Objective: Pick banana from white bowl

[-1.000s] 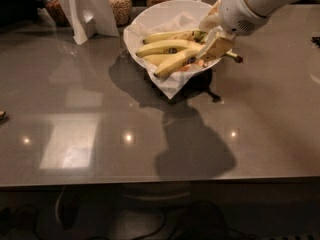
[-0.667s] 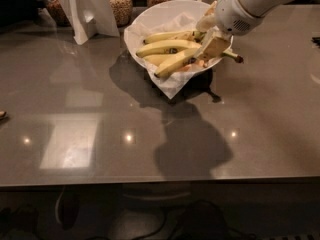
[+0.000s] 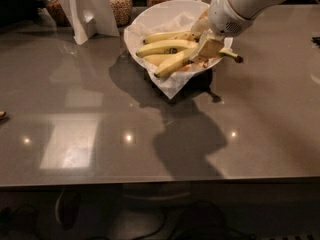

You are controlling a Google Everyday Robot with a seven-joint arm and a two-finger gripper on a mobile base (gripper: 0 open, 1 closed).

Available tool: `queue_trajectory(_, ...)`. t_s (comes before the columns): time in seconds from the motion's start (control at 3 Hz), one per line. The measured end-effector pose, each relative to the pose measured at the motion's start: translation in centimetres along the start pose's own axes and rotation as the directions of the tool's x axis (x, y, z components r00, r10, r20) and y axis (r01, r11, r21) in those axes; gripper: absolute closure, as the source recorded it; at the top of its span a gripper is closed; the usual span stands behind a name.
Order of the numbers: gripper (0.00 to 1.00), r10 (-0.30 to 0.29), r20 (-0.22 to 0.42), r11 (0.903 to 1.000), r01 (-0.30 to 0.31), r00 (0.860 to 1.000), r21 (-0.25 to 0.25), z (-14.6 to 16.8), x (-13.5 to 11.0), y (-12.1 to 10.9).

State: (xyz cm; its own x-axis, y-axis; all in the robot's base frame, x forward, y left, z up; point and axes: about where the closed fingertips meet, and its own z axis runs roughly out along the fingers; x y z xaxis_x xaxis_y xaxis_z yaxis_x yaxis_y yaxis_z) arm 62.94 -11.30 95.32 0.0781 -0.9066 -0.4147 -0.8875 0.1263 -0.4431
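Note:
The white bowl, lined with crinkled white paper, stands at the back middle of the grey table. Several yellow bananas lie in it side by side. The middle one, the banana, is long and curved with small dark spots. Its thin stem with a dark tip pokes out over the bowl's right rim. A shorter banana lies behind it and a stubbier one in front. My gripper, on the white arm coming from the upper right, is down at the bananas' right ends and hides them there.
Glass jars of grain and a white card stand sit behind and to the left of the bowl. The table's front edge runs across the lower part of the view. A small object lies at the left edge.
The gripper has shifted slightly left and settled lower onto the bananas' right ends. The bananas and the bowl have not visibly moved.

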Motion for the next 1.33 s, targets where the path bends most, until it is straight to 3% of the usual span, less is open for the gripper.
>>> queue_trajectory(1.33,0.47,-0.049,-0.034,0.9964,0.047,0.998,-0.071,3.2,0.1,0.9)
